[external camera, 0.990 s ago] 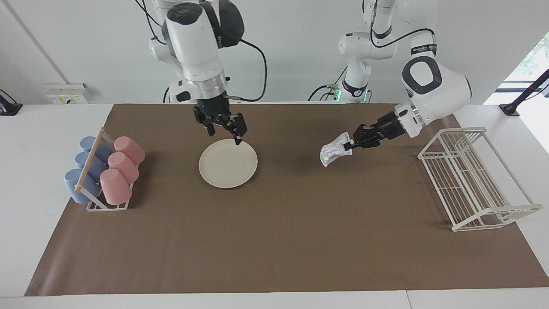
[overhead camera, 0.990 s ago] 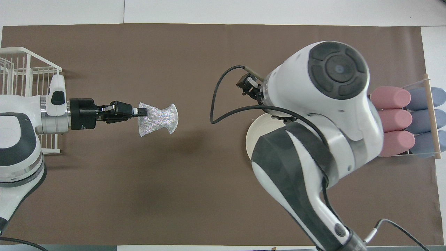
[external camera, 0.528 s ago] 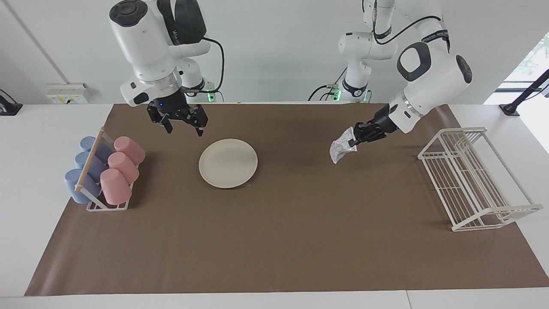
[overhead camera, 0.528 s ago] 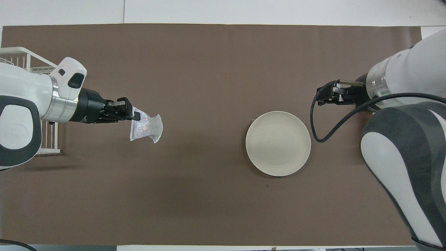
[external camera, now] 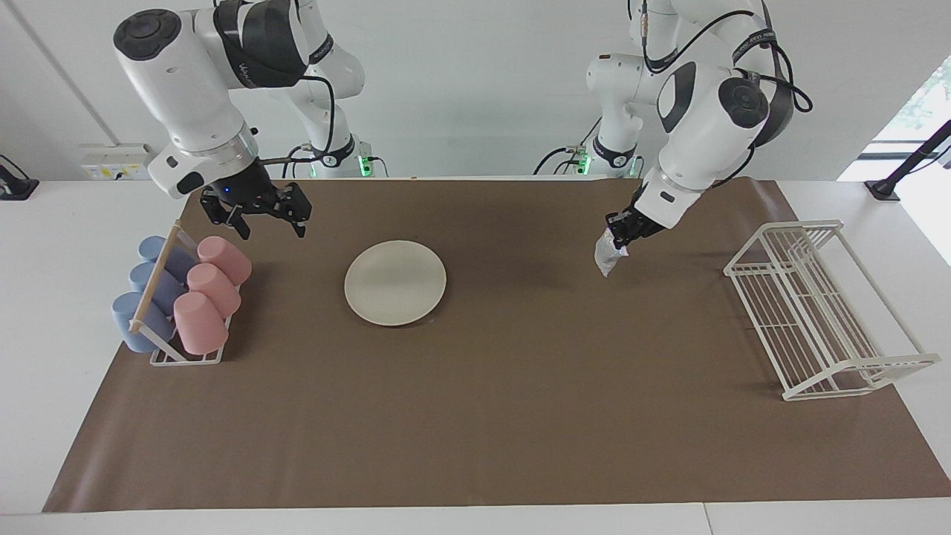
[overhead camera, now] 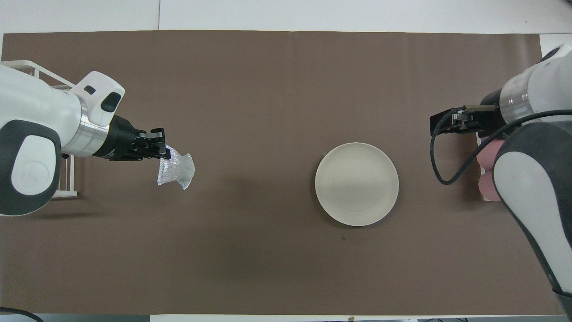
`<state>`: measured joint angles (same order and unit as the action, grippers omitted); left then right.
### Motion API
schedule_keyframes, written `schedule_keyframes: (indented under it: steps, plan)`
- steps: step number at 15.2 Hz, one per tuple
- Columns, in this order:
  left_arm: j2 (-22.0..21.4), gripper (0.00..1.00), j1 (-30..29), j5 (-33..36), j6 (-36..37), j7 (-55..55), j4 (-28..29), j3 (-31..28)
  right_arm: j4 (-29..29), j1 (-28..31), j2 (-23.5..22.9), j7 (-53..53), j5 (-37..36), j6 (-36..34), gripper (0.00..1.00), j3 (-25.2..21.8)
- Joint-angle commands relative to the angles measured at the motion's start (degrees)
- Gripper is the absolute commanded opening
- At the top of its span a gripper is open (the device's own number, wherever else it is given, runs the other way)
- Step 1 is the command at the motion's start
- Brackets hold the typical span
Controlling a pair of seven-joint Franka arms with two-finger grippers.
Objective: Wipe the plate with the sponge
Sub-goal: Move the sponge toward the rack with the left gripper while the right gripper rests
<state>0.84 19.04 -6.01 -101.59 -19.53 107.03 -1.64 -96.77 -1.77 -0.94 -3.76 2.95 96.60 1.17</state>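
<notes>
The cream-white plate [external camera: 395, 282] lies flat on the brown mat, toward the right arm's end; in the overhead view it [overhead camera: 356, 183] is bare and uncovered. My right gripper [external camera: 273, 225] is open and empty, raised over the mat between the plate and the cup rack; it also shows in the overhead view [overhead camera: 437, 127]. My left gripper [external camera: 620, 229] is shut on the silvery sponge [external camera: 609, 257], which hangs down from it above the mat, well away from the plate. In the overhead view that gripper [overhead camera: 163, 150] holds the sponge [overhead camera: 175, 170] by one edge.
A white rack with blue and pink cups [external camera: 178, 297] stands at the right arm's end; my right arm hides most of it from above. A white wire dish rack [external camera: 817, 312] stands at the left arm's end, also in the overhead view [overhead camera: 27, 71].
My right gripper has moved toward the cup rack. My left gripper has drawn back toward the dish rack, and the sponge now hangs downward.
</notes>
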Motion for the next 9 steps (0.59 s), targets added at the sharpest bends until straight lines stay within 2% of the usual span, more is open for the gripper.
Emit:
schedule_keyframes:
  steps: [1,5,6,9]
  plan:
    - [0.7,0.0,1.7,7.6,5.6,-0.8,-1.7,-0.7,0.9,1.1,0.4,2.4,-0.4,-2.1,1.0,0.8]
    - [0.8,0.0,3.5,15.4,11.0,-8.4,-3.0,-0.7,0.6,1.4,0.7,4.1,-0.4,-2.2,1.0,0.3]
    - [1.2,0.0,5.5,18.6,12.3,-10.8,-3.1,-0.6,0.7,2.5,0.7,4.8,-0.4,-2.0,1.0,0.3]
    - [1.9,0.0,7.4,24.8,17.1,-11.9,-4.4,-0.6,1.7,3.0,0.1,5.0,-0.3,-1.2,1.0,0.3]
